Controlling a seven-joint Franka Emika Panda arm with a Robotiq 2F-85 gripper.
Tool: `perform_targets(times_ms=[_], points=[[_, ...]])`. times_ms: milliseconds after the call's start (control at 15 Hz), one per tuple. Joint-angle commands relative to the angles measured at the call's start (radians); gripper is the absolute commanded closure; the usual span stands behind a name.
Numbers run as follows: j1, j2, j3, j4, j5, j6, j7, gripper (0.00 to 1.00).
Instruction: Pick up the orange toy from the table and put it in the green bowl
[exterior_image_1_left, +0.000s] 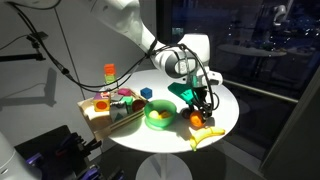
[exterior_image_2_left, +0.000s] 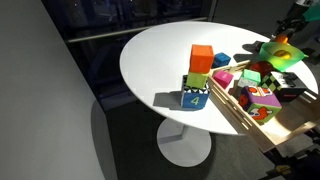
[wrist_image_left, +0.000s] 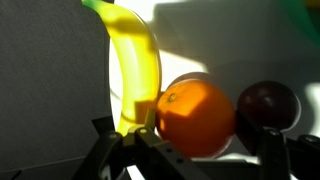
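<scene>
The orange toy (wrist_image_left: 195, 118) is a round fruit that fills the middle of the wrist view, resting on the white table (exterior_image_1_left: 226, 100). My gripper (wrist_image_left: 208, 137) is open around it, with one finger (wrist_image_left: 150, 135) on each side. In an exterior view the gripper (exterior_image_1_left: 201, 108) stands low over the orange toy (exterior_image_1_left: 197, 120), just to the right of the green bowl (exterior_image_1_left: 158, 117). The green bowl (exterior_image_2_left: 286, 55) also shows near the middle of the table (exterior_image_2_left: 160, 60).
A yellow banana (wrist_image_left: 135, 60) lies right beside the orange toy, and a dark red piece (wrist_image_left: 268, 102) sits on its other side. The banana (exterior_image_1_left: 205, 138) is near the table's front edge. A wooden tray (exterior_image_1_left: 108, 112) of toys and stacked blocks (exterior_image_2_left: 198, 78) occupy the other half.
</scene>
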Motion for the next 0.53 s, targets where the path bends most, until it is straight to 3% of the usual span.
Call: perform_targets(times_ms=[0, 467], points=[[-0.016, -0.083, 0.022, -0.033, 0.03, -0.043, -0.003, 0.47], [-0.009, -0.224, 0.039, -0.126, 0.071, -0.082, -0.031, 0.47]])
